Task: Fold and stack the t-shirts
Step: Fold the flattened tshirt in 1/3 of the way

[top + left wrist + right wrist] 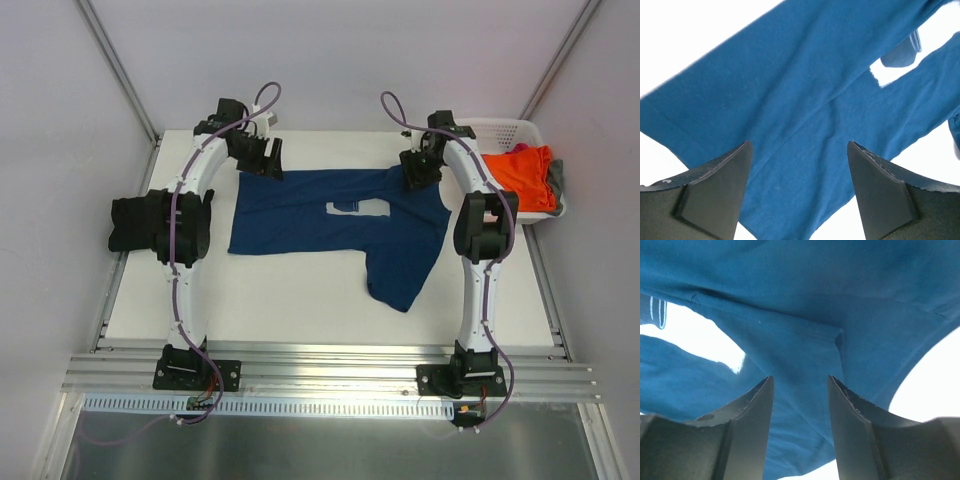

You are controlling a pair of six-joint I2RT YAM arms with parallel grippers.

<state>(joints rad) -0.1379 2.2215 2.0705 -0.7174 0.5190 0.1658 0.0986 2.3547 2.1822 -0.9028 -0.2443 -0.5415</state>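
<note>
Top external: navy shirt (330, 225) spread flat, partly rumpled, unfolded; orange shirt (520, 175) and others in basket (500, 125). No stack yet. Left gripper (799, 145) wide, right gripper (800, 379) narrower, both empty.

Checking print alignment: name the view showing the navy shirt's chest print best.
Top external: the pale print shows amid the whole navy shirt. Left wrist and right wrist each catch only a piece at the frame edge.

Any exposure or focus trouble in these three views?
Top external: even soft light, sharp, navy t-shirt well exposed. Left wrist: table blown out to plain white, cloth weave crisp. Right wrist: same white blowout, shirt in focus.
</note>
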